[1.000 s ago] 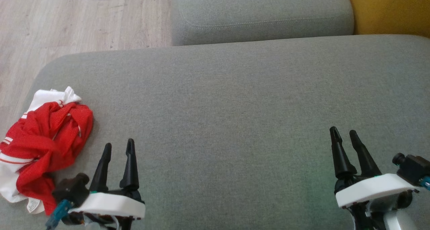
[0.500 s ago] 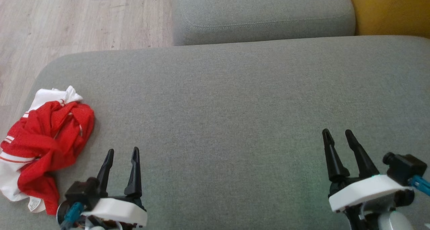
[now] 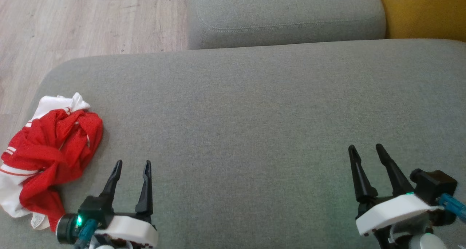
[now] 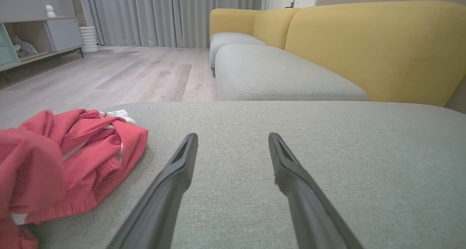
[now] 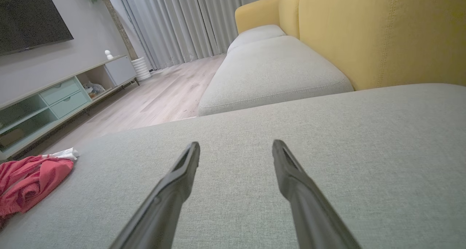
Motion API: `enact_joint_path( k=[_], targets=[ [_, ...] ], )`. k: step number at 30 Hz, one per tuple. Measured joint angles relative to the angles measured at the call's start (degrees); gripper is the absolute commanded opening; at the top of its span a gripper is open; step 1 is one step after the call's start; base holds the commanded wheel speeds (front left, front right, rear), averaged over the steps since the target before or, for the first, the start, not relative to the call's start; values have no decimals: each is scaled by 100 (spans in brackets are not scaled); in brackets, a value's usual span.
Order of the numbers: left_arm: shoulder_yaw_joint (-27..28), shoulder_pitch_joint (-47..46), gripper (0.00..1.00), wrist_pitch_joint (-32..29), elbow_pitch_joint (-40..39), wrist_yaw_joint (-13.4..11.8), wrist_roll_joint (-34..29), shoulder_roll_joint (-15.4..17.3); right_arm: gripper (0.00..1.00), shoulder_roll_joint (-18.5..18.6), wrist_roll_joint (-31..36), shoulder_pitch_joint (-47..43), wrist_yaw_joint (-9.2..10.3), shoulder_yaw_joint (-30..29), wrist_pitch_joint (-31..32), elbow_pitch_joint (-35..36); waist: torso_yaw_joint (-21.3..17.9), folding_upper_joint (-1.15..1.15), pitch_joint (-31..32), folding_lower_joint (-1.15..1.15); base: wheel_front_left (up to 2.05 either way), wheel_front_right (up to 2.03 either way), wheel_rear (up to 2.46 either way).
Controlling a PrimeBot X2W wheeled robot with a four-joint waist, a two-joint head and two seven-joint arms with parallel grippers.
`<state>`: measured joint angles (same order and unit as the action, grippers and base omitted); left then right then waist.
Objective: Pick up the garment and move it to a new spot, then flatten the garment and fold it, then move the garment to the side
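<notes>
Garment lies bunched, long axis near-to-far on the cushion; left hand and right hand gape empty.

Head camera looks down; both wrist cameras skim the same cushion.

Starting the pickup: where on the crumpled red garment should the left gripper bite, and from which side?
Probably the raised red bunch at the right edge of the garment, nearest the open left gripper. Come from its right, low over the cushion: those folds stand proud, while the white layers lie flatter.
</notes>
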<state>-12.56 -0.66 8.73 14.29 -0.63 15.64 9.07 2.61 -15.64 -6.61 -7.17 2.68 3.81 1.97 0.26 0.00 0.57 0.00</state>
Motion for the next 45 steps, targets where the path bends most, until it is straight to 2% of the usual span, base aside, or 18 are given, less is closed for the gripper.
enact_joint_path(
  k=[3, 13, 22, 35, 40, 45],
  targets=[
    [-1, 2, 100, 2, -20, -91, -167, 51, 100, -2, 98, -8, 0, -60, 0, 48, 4, 0, -4, 0, 0, 0, 0],
    [-26, 101, 100, 93, -25, -166, -554, 89, 100, -4, 406, -150, 0, -99, -2, 124, 19, 0, -14, 0, 0, 0, 0],
    [-18, 108, 100, 92, -2, -171, -392, 84, 100, -4, 249, -149, 0, -140, -10, 119, 17, 0, -15, 0, 0, 0, 0],
    [-20, 108, 100, 90, 40, -202, -349, 84, 100, -5, 375, -149, 0, -134, -8, 122, 33, 0, -32, 0, 0, 0, 0],
    [-7, 105, 100, 90, 82, -293, -270, 73, 100, -5, 544, -149, 0, -79, 23, 258, 172, 0, -52, 0, 0, 0, 0],
    [29, 91, 100, 103, 91, -341, -185, 57, 100, -5, 669, -146, 0, 63, 74, 433, 487, 0, -96, 0, 0, 0, 0]
  ],
)
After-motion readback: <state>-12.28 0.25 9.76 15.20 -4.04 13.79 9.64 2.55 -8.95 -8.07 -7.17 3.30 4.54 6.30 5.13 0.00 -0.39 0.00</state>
